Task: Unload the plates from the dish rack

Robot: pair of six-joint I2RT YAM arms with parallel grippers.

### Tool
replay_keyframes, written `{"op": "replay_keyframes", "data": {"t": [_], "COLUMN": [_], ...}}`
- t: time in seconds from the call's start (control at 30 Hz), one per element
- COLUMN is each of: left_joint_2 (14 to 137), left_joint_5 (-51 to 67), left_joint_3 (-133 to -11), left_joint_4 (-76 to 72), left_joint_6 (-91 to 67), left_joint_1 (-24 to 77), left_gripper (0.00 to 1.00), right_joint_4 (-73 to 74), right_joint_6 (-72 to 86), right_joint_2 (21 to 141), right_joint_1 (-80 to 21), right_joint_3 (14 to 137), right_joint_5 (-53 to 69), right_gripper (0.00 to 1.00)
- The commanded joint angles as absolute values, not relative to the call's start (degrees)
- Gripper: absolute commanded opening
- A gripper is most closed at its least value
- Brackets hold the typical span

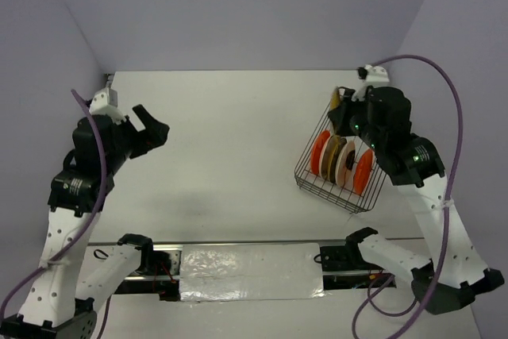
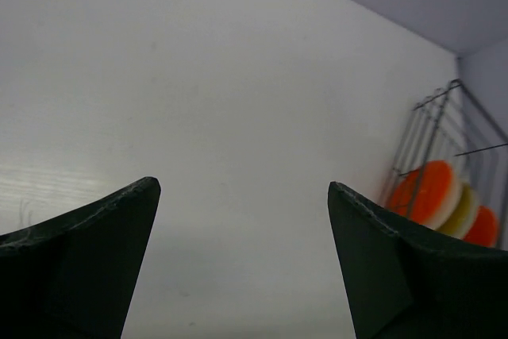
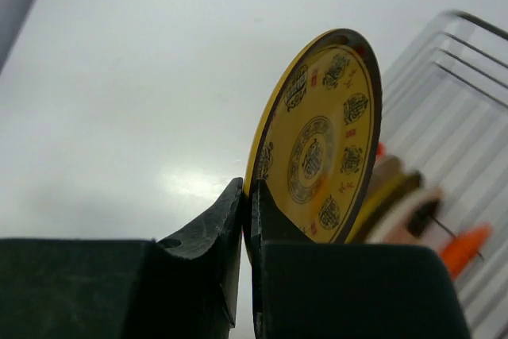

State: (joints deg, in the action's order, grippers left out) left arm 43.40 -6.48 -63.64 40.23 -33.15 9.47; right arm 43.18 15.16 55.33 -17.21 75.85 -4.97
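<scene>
My right gripper (image 3: 249, 192) is shut on the rim of a yellow patterned plate (image 3: 321, 144) and holds it on edge above the dish rack (image 1: 340, 190); in the top view the plate (image 1: 335, 103) shows edge-on at the gripper (image 1: 341, 113). The dark wire rack stands at the right of the table and holds an orange plate (image 1: 321, 152), a yellow-brown one (image 1: 334, 157), a cream one (image 1: 347, 163) and another orange one (image 1: 363, 171), all upright. My left gripper (image 1: 151, 126) is open and empty above the table's left side, far from the rack, which it sees at right (image 2: 444, 140).
The white tabletop (image 1: 230, 132) lies between the arms. Lilac walls close the back and both sides. A foil-wrapped bar (image 1: 250, 271) runs along the near edge between the arm bases.
</scene>
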Motion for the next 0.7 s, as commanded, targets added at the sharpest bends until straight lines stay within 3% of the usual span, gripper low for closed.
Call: {"op": "replay_keyframes", "data": {"t": [0.0, 0.13, 0.3, 0.67], "left_joint_2": [48.2, 54.4, 58.0, 60.6], "left_joint_5": [4.8, 18.9, 27.4, 27.3], "left_joint_3": [-72.8, -75.8, -71.2, -62.3], "left_joint_4": [37.0, 32.4, 25.1, 28.0], "left_joint_6": [-45.6, -56.1, -64.9, -60.7], "left_joint_1": [9.7, 9.8, 9.7, 11.0], "left_gripper": [1.0, 1.0, 1.0, 0.95], "right_joint_4": [48.1, 50.7, 49.8, 45.8], "right_joint_6": [5.9, 0.6, -10.1, -22.0], "right_joint_2": [62.5, 69.3, 76.3, 94.3], "right_joint_1": [-31.4, -43.0, -58.9, -74.4], "right_joint_3": [84.4, 88.7, 90.2, 105.2], "right_joint_5": [-2.7, -8.9, -16.1, -29.7], "right_gripper": [0.0, 0.0, 0.0, 0.0]}}
